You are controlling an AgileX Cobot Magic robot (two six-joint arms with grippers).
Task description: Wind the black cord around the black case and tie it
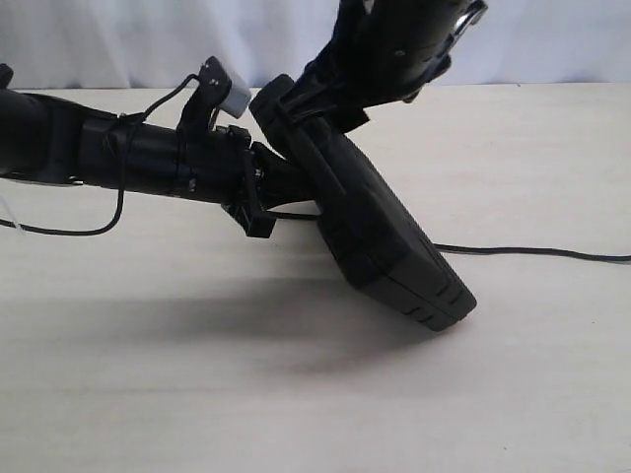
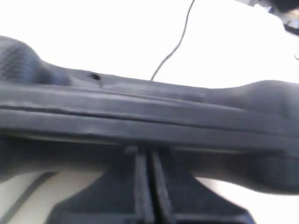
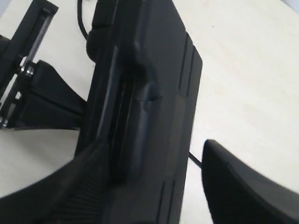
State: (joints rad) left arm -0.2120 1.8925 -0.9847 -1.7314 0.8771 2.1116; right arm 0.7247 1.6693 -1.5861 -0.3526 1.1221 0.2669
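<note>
The black case (image 1: pixel 380 227) stands tilted on the table, lower corner down, upper end up among my right gripper's fingers. My right gripper (image 1: pixel 330 94) is open around that upper end. In the right wrist view one finger (image 3: pixel 79 186) lies against the case (image 3: pixel 159 93) and the other finger (image 3: pixel 243 186) stands clear of it. My left gripper (image 1: pixel 281 182) is shut, its tips pressed against the case's edge (image 2: pixel 149 116). The black cord (image 1: pixel 532 251) lies on the table, running out from behind the case to the right. It also shows beyond the case (image 2: pixel 174 46) and below it (image 3: pixel 195 158).
The pale wooden table (image 1: pixel 197 394) spreads all around, with a white backdrop (image 1: pixel 148 39) behind it. A thin robot cable (image 1: pixel 118 202) loops down from the left arm. The left gripper's body (image 3: pixel 46 102) sits close beside the case.
</note>
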